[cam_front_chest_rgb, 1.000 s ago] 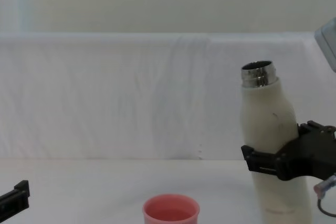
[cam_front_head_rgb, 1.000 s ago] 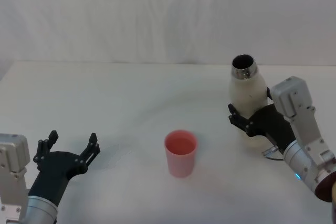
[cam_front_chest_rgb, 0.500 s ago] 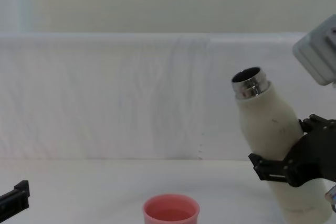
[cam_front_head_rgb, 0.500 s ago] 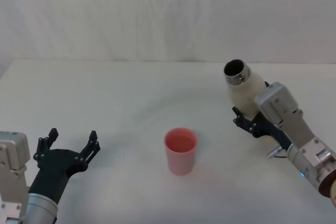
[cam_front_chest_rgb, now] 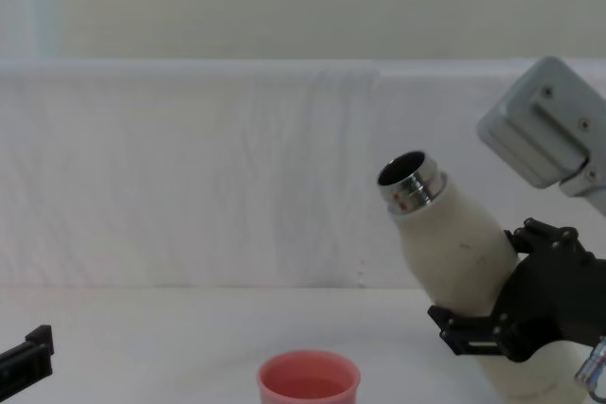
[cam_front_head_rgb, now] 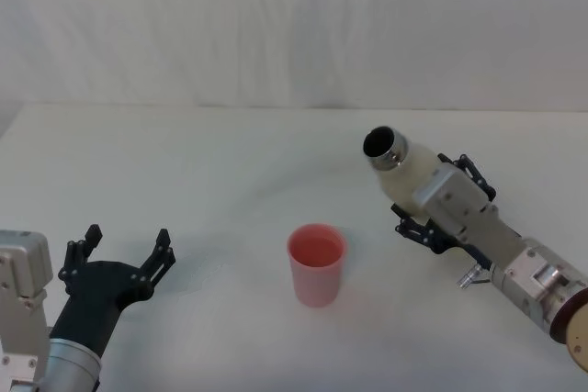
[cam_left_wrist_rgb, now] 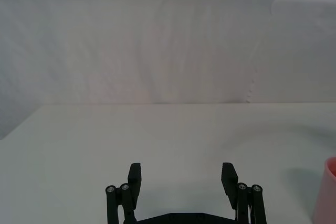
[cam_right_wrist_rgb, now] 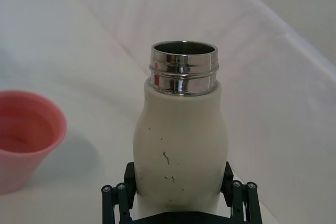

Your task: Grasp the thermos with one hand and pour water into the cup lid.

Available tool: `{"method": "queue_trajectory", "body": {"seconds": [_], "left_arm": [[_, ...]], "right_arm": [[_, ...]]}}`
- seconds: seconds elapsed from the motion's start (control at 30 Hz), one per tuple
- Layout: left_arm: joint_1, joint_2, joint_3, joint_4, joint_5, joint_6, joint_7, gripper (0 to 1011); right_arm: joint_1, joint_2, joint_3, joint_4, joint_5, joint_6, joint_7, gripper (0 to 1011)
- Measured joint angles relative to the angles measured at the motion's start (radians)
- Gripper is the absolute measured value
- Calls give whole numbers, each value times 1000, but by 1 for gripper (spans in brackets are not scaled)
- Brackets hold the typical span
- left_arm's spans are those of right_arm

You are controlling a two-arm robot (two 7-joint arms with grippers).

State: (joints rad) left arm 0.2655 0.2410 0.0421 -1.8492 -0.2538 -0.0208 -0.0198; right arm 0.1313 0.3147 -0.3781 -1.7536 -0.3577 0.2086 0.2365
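Metal fingers of the left hand (cam_front_head_rgb: 117, 263) stand spread wide and empty at the near left corner of the white counter (cam_front_head_rgb: 211, 162), resting low and well apart from the work; it seems parked so that the other arm has the middle to itself. Just beyond, near the counter's centre, the cup lid (cam_front_head_rgb: 317, 266) stands upright with its mouth open to the ceiling, and the bottom looks wet or faintly shiny, though whether water lies in it I cannot tell. To its right and a little farther back, the right hand (cam_front_head_rgb: 439, 216) is closed around the middle of the thermos (cam_front_head_rgb: 404, 170), its black fingers (cam_right_wrist_rgb: 118, 196) pressed against both sides of the cream wall. Gripping at mid-body leaves the steel neck free and lets the wrist swing the bottle like a lever. The thermos is tilted, its open mouth leaning toward the cup lid, but in the chest view the mouth sits above and off to the right of the pink rim, not over it. No stream shows. My judgement is that the pour is at its opening stage: the mouth needs carrying over the cup lid before more tilt, or water would land on the counter.
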Motion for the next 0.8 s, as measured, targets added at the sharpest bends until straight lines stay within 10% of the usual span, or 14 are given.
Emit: {"method": "queue_trajectory", "body": {"seconds": [0.8], "left_arm": [[0,0,0,0,0,0,0,1001]], "right_arm": [[15,18,-39,-17,-178,34,63,957]]}}
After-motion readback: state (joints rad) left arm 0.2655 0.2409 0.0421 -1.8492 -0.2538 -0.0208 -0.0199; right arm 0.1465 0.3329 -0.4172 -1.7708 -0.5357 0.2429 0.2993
